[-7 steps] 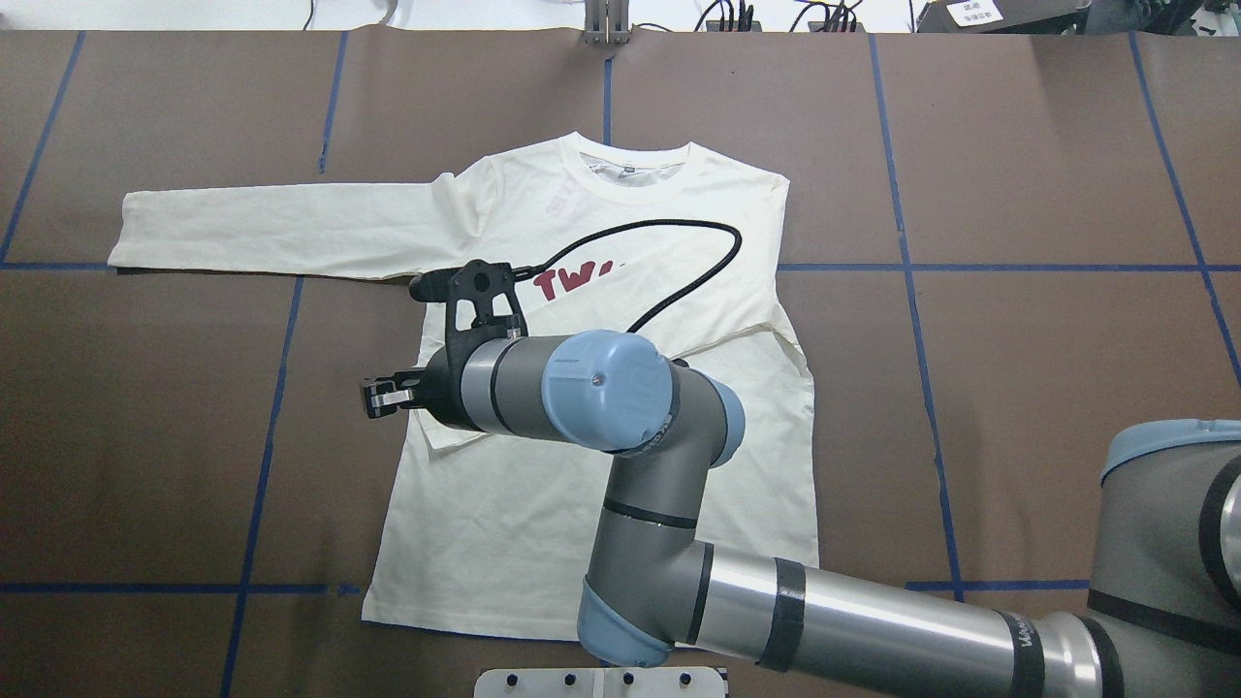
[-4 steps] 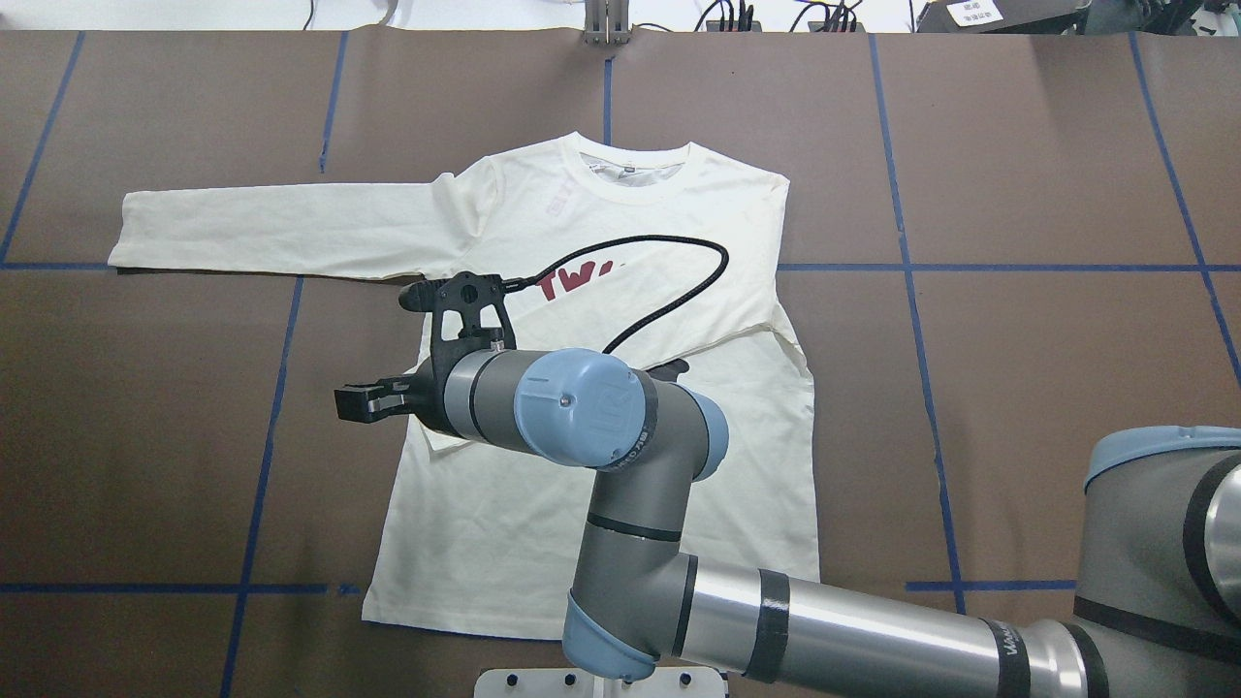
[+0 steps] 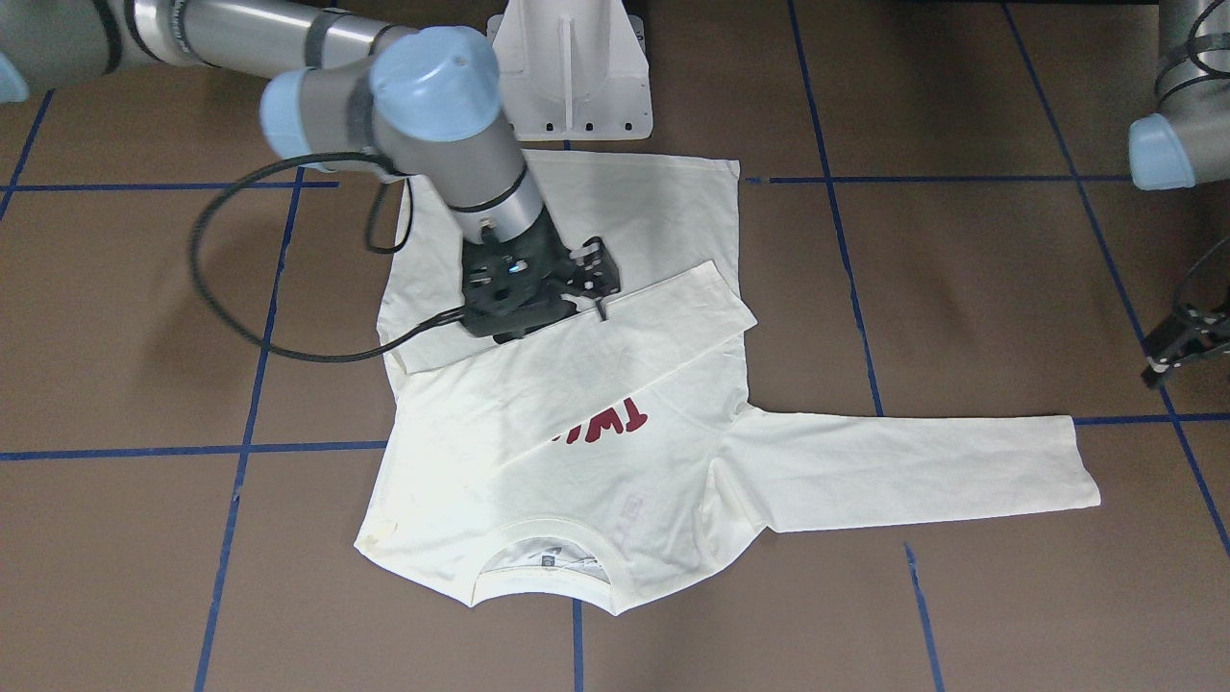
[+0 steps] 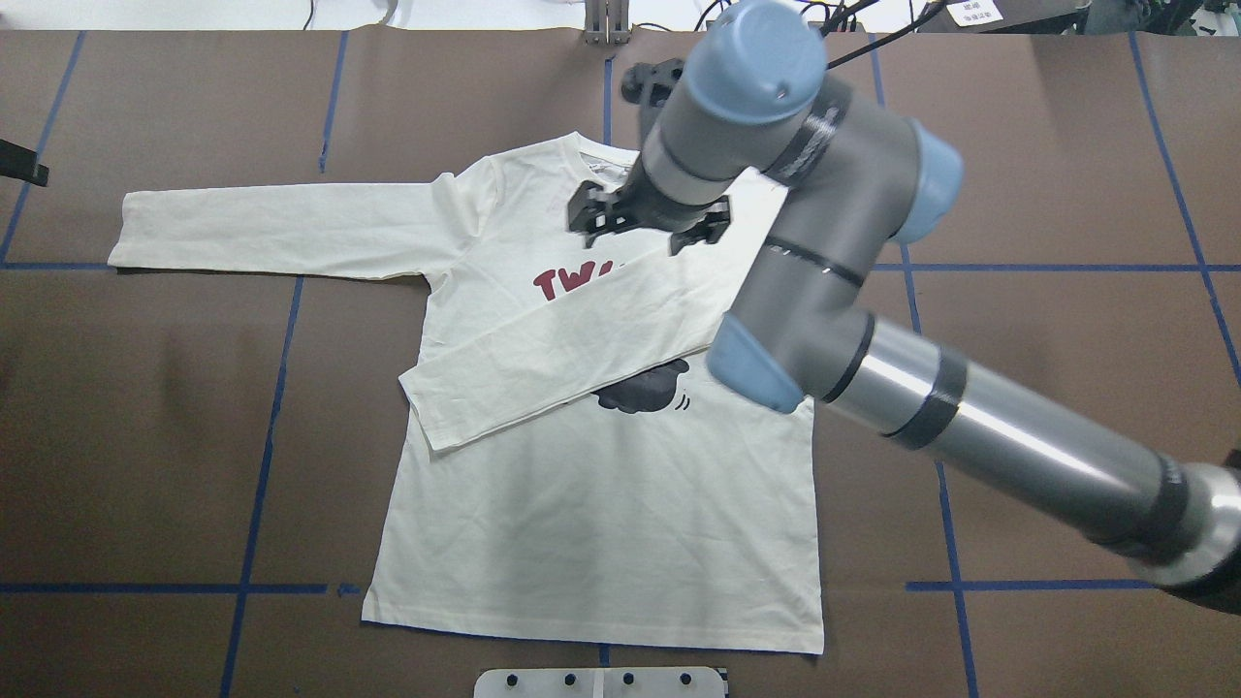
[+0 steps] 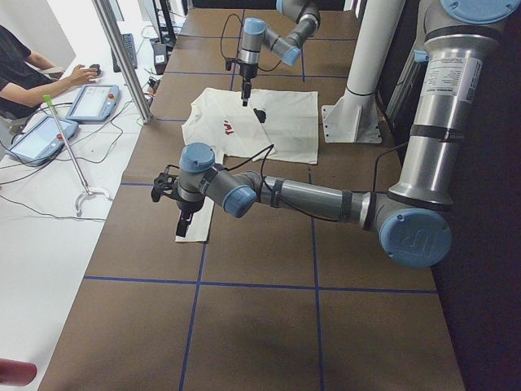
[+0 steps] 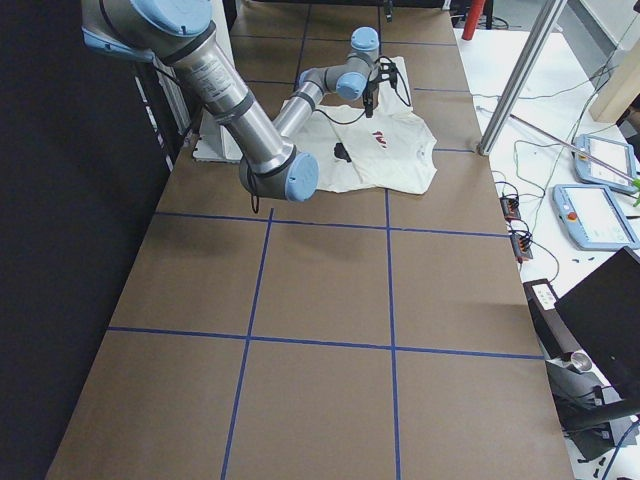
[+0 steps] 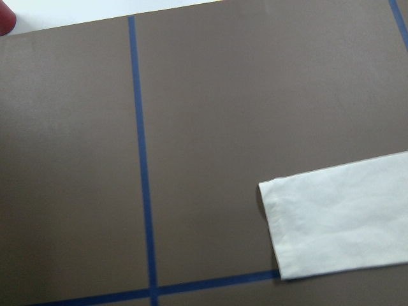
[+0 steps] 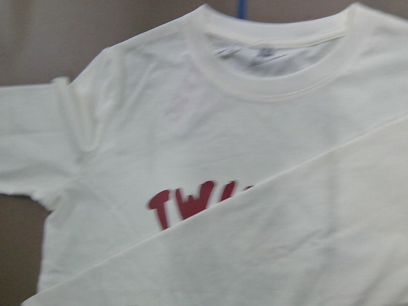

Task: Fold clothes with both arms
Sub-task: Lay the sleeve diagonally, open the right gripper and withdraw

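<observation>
One T-shirt [image 4: 601, 504]: one sleeve [image 4: 562, 359] folded across it, one sleeve [image 4: 271, 233] outstretched.

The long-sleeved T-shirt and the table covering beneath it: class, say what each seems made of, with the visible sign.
Long-sleeved T-shirt: likely soft cotton knit, matte cream; it creases finely and lies limp. Table covering: probably brown paper or similar sheet, matte and flat, with blue tape lines stuck on it.

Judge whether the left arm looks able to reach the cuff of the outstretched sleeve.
Probably yes: the left gripper hangs close by the cuff, which lies flat on the table with nothing covering it.
</observation>
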Motion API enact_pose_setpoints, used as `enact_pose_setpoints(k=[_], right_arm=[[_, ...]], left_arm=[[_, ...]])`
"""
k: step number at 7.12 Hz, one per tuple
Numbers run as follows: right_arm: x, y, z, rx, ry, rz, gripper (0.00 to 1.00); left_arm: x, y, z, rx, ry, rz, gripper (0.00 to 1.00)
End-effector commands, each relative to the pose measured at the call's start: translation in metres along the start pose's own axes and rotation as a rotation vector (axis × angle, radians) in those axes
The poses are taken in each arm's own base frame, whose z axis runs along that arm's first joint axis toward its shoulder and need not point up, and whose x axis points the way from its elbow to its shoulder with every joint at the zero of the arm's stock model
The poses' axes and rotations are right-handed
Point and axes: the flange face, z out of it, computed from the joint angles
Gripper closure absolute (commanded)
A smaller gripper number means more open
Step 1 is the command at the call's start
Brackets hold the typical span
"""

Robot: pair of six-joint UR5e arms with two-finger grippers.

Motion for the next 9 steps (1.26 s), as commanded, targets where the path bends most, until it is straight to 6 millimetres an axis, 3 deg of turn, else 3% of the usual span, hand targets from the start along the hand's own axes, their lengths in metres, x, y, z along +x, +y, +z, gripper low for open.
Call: enact_pose_setpoints(k=[1,2,3,4,7,9], right_arm=[[0.148,-0.062,-0.035,-0.037,0.089,0.162,0.0],[0.201,-0.075,-0.044,-0.057,0.118,0.115,0.0],[0.228,-0.084,-0.052,-0.078,0.148,0.089,0.0],[0.243,-0.088,-0.052,-0.093,0.174,0.076,0.0],[0.253,-0.086,-0.05,-0.096,0.182,0.072,0.0],[0.251,-0.085,-0.049,-0.096,0.18,0.069,0.0]], left_arm=[[0.034,0.008,0.04,0.059,-0.005,0.012,0.01],[0.012,0.012,0.071,0.098,0.027,-0.002,0.01],[0.006,0.0,0.096,0.107,0.036,-0.038,0.01],[0.013,-0.008,0.11,0.094,0.035,-0.037,0.01],[0.024,-0.012,0.139,0.083,-0.016,-0.021,0.02],[0.026,-0.007,0.145,0.072,-0.018,-0.017,0.04]])
